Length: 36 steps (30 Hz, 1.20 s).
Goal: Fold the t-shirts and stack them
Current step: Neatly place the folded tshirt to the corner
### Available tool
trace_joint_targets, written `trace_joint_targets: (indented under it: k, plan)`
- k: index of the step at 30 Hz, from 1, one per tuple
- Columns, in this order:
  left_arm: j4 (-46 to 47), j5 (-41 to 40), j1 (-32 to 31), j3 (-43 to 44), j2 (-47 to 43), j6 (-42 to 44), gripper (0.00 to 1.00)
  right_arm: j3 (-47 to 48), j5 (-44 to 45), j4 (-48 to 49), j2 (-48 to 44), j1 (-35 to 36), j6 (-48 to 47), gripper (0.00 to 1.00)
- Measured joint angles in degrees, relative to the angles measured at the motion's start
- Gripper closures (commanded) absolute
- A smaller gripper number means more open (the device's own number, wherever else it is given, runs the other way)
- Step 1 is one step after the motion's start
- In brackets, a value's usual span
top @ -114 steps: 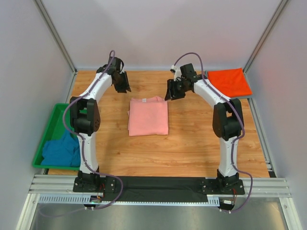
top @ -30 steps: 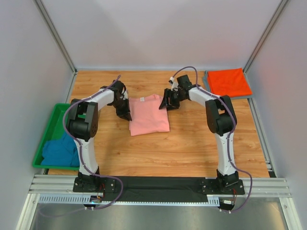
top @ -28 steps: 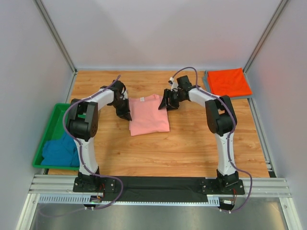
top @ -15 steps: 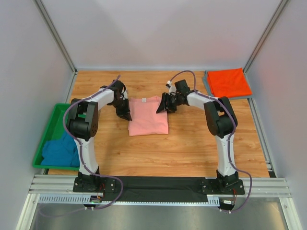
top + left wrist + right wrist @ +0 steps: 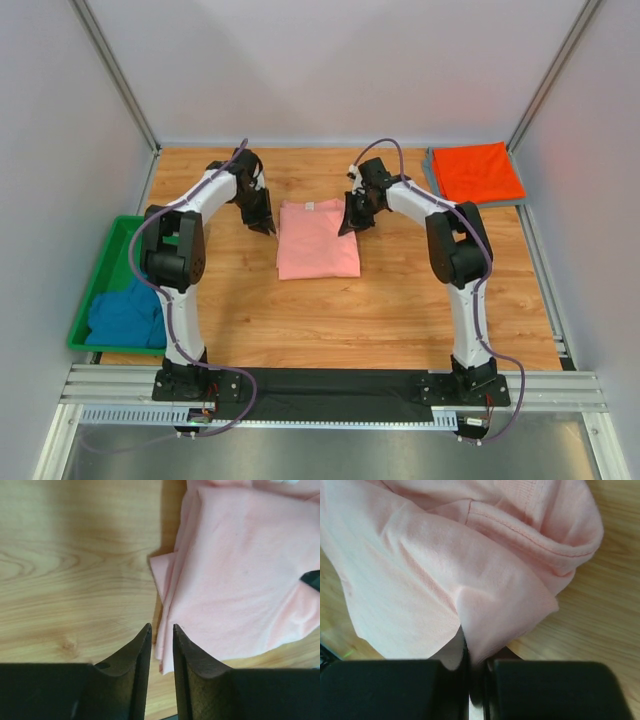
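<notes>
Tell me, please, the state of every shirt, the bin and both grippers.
salmon-pink t-shirt: folded, flat on the table
grey t-shirt: flat, mostly covered
orange-red t-shirt: folded, lying on the grey t-shirt
green bin: upright, partly filled
teal-blue t-shirt: crumpled, in the green bin
left gripper: slightly open, empty
right gripper: shut on the salmon-pink t-shirt's edge

From my console I see a wood-grain bench (image 5: 400,300) boxed in on three sides by plain pale grey walls (image 5: 330,70). Aluminium posts (image 5: 118,80) stand at the back corners, a slotted metal rail (image 5: 560,388) runs along the near edge, and the light is soft and even.
</notes>
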Motion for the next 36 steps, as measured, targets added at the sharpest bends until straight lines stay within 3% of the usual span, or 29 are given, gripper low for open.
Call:
trace_joint_targets:
  k: [6, 7, 9, 10, 11, 15, 20, 27, 30, 36]
  plan:
    - [-1.2, -2.1, 0.0, 4.4, -4.0, -0.8, 0.65, 3.6, 6.8, -10.2, 0.0, -2.0, -5.5, 0.96]
    - [-1.1, -1.9, 0.0, 3.9, -5.1, -0.8, 0.65, 3.8, 7.2, -11.1, 0.0, -2.3, -6.2, 0.83]
    - [0.3, -0.6, 0.1, 1.8, -7.1, -0.7, 0.65, 4.3, 7.5, -12.9, 0.0, -3.2, -7.0, 0.67]
    - [1.4, 0.6, 0.1, 0.4, -7.8, -0.7, 0.65, 4.6, 7.6, -13.7, 0.0, -3.6, -7.1, 0.53]
    - [2.4, 1.8, 0.1, -1.0, -8.4, -0.7, 0.65, 4.9, 7.6, -14.2, 0.0, -4.0, -7.1, 0.50]
    - [4.4, 5.8, -0.3, -3.5, -6.8, -0.5, 0.65, 5.4, 7.3, -14.7, -0.1, -6.0, -6.9, 0.49]
    - [6.4, 9.4, -0.5, -2.6, -1.8, -0.2, 0.65, 5.4, 6.1, -14.5, -0.2, -8.4, -7.0, 0.62]
    - [11.1, 15.7, -0.6, 3.7, 4.1, -0.8, 0.65, 5.3, 1.6, -9.9, -0.1, -10.6, -7.1, 0.64]
    - [13.3, 18.3, -0.6, 7.6, 6.4, -1.2, 0.66, 5.3, -0.6, -7.5, 0.4, -11.4, -6.9, 0.69]
    - [18.3, 22.8, -1.8, 11.5, 9.2, -3.7, 0.66, 5.3, -3.1, -5.3, 0.6, -12.2, -6.2, 0.64]
